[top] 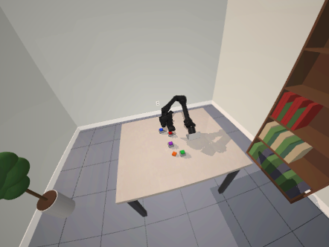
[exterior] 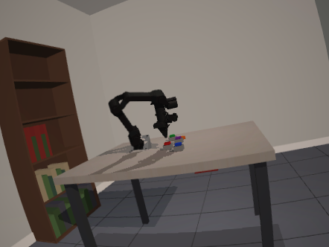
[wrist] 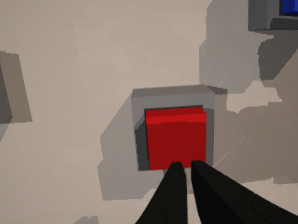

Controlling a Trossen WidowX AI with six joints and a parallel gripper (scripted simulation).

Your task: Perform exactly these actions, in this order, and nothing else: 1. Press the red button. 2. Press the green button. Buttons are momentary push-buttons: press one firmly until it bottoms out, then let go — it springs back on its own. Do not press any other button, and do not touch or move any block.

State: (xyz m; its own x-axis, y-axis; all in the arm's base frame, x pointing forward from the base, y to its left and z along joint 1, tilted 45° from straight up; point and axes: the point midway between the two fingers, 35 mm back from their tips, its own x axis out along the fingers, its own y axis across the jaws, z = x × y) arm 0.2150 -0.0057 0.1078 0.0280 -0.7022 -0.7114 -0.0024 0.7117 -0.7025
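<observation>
The red button [top: 170,133] [exterior: 167,143] [wrist: 176,142] has a red cap in a grey square housing, and the cap looks raised. My gripper [top: 171,129] [exterior: 165,136] [wrist: 186,170] is shut with nothing held, and points down. Its tips hang a little above the red button; in the wrist view they overlap the cap's lower edge. The fingers hide part of the housing. The green button [top: 182,152] [exterior: 172,136] stands farther out on the table, away from the gripper, and is not seen in the wrist view.
A blue button [top: 161,129] [exterior: 178,144] [wrist: 290,6] stands close to the red one. A purple button [top: 170,143] [exterior: 178,138] stands between red and green. A small orange block [top: 174,153] [exterior: 183,138] lies right beside the green button.
</observation>
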